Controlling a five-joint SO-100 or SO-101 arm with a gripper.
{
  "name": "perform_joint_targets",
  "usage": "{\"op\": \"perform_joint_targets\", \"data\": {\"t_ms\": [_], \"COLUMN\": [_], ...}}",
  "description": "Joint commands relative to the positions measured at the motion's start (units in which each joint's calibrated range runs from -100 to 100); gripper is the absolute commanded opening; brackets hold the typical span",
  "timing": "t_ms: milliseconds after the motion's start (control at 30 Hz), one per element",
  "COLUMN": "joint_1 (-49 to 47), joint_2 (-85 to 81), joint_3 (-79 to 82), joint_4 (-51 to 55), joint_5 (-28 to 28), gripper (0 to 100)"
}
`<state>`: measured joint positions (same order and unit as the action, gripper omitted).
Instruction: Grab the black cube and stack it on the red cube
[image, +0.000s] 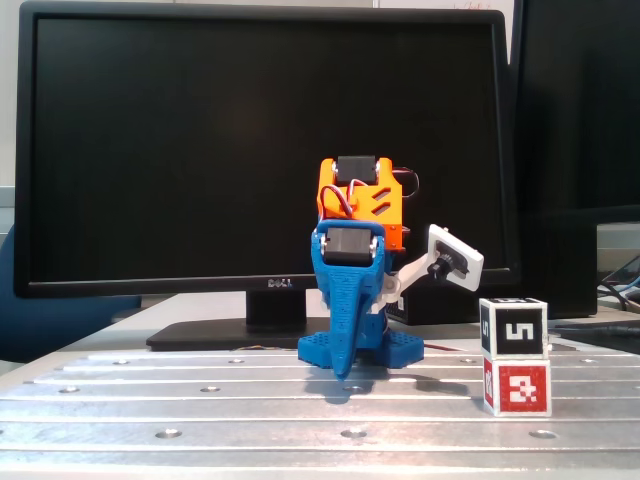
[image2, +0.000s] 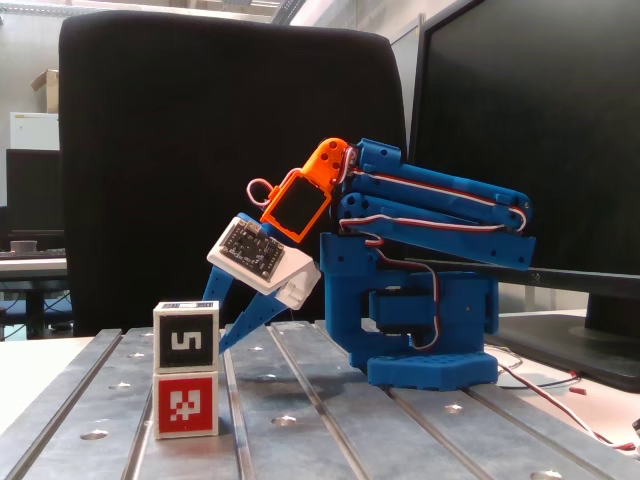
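already the small white-edged black cube (image: 513, 327) sits squarely atop the matching red-faced cube (image: 517, 387) on the grooved metal table (image: 200, 400). blue gripper (image2: 222, 335) holds nothing, its spread unclear; retreat should avoid nudging the stack.

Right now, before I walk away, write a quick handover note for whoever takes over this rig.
Gripper: folded down toward the table, holding nothing, apart from the cubes; whether the jaws are open or shut cannot be told.
Black cube sits squarely on the red cube, at the right in a fixed view, upright on the slotted metal table.
Done: the stack is made and released.
Left: nothing on the stacking itself; perhaps just check the stack is steady.
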<state>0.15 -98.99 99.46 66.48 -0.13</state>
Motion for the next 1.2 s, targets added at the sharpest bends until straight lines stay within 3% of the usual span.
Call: {"op": "perform_joint_targets", "data": {"t_ms": [0, 1167], "joint_1": [-0.41, -0.33], "joint_2": [-0.18, -0.26], "joint_3": [0.09, 0.09], "joint_4": [0.34, 5.30], "joint_5": [0.08, -0.13], "gripper": [1, 1]}}
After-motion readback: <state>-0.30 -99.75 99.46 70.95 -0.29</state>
